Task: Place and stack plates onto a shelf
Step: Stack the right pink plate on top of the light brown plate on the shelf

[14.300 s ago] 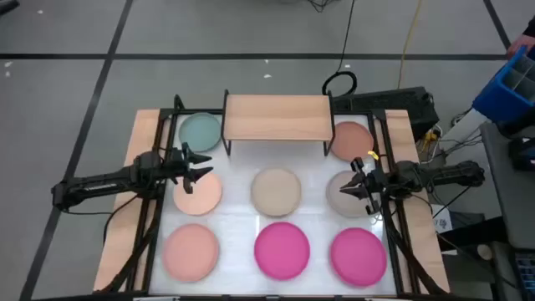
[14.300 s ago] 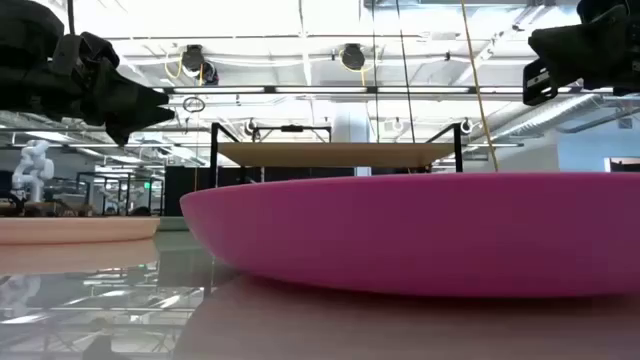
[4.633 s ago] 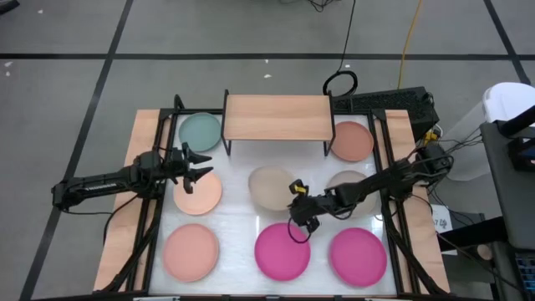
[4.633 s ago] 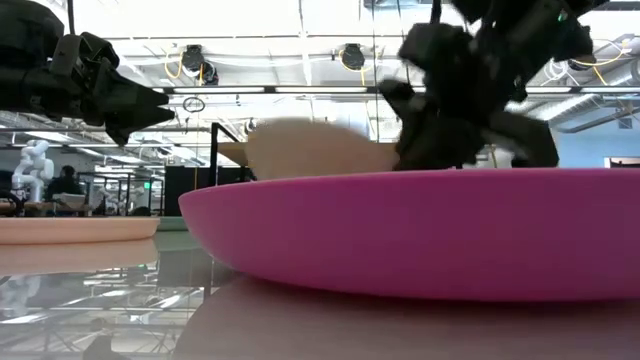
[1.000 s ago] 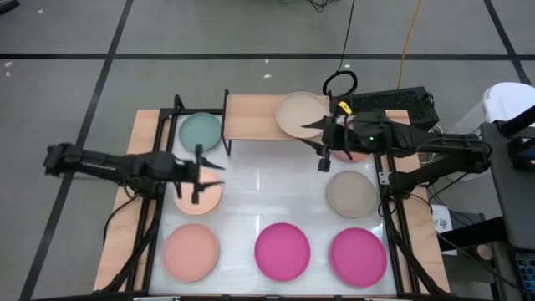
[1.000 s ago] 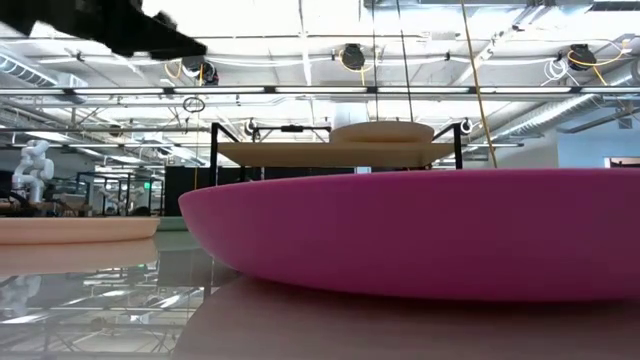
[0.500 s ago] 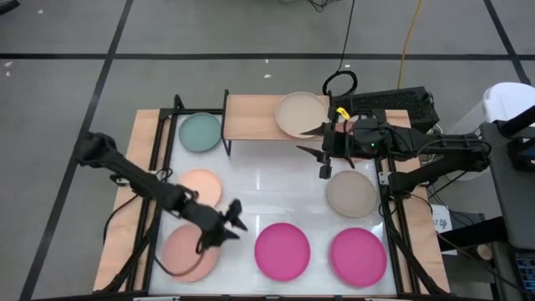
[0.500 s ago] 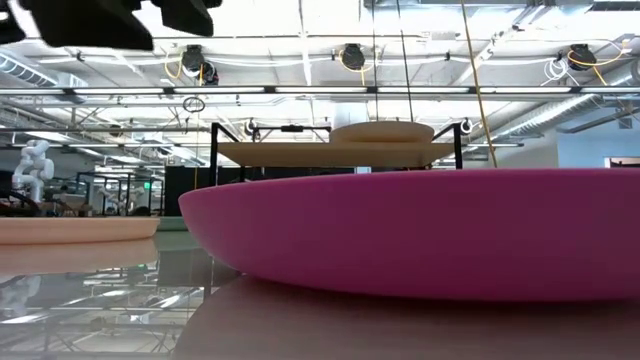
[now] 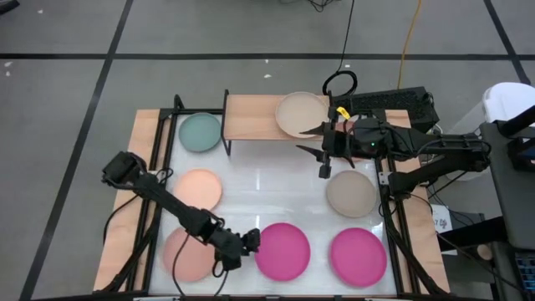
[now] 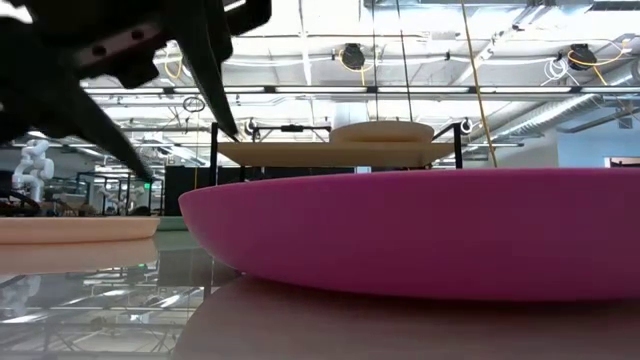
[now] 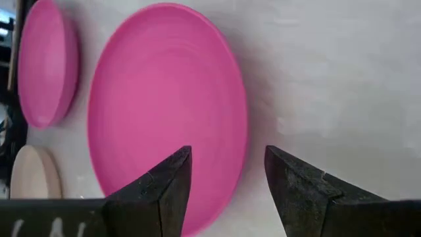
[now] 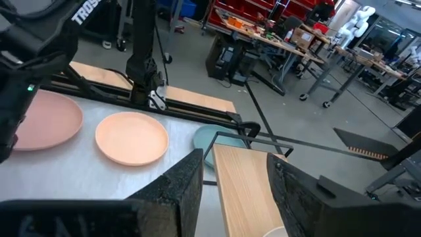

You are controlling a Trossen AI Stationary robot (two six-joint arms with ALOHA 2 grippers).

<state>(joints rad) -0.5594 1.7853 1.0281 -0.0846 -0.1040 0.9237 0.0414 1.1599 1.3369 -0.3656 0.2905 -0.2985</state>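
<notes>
Now, if you look from the left side, your left arm reaches diagonally across the near left part of the table, and the left gripper (image 9: pixel 248 242) is low over the white surface, just at the left edge of the middle magenta plate (image 9: pixel 282 249). In the left wrist view its fingers (image 11: pixel 164 187) are spread apart and hold nothing; the rim of this magenta plate lies between them, but you cannot tell if they touch it. Under the arm you see a salmon plate (image 9: pixel 185 255) at the near left corner, partly hidden by the arm. A peach plate (image 9: pixel 199 189) lies farther back on the left, and the teal plate (image 9: pixel 200 132) is at the far left, just beside the shelf (image 9: pixel 251 117).

The shelf stands at the far middle of the table. On its right half one beige plate (image 9: pixel 298 113) rests flat on the wooden top.

Going to the right, your right gripper (image 9: pixel 320 150) is just in front of the right end of the shelf, close to the beige plate but apart from it. Its fingers (image 12: pixel 177 191) are released and empty. A taupe plate (image 9: pixel 351 193) lies on the table on the right, near to this gripper. The second magenta plate (image 9: pixel 359 254) is at the near right corner, beside the middle one and not touching it.
</notes>
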